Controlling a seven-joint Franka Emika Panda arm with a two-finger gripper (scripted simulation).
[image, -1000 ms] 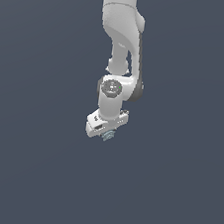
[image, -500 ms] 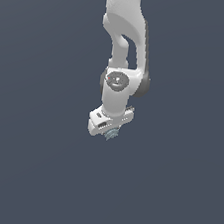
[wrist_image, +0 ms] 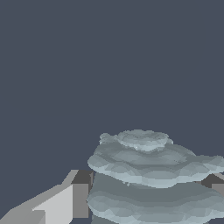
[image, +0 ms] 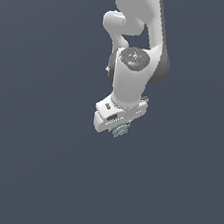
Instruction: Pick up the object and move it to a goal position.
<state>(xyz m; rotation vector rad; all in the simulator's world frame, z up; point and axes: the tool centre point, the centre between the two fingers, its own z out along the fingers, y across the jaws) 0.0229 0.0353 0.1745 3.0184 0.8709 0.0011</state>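
The object (image: 120,130) is a small pale blue-grey ribbed lump. In the exterior view it pokes out just under the white gripper (image: 118,129), mostly hidden by the hand. In the wrist view the object (wrist_image: 153,179) fills the space between the two fingers (wrist_image: 70,199), which press on its sides. The gripper is shut on the object and holds it in mid-air. The white arm (image: 135,62) hangs down from the top of the exterior view.
Only a plain dark grey-blue ground (image: 34,149) shows around the arm in both views. No goal marker or other thing is in view.
The arm has risen and come closer to the exterior camera, carrying the object with it. The gripper stays shut on the object.
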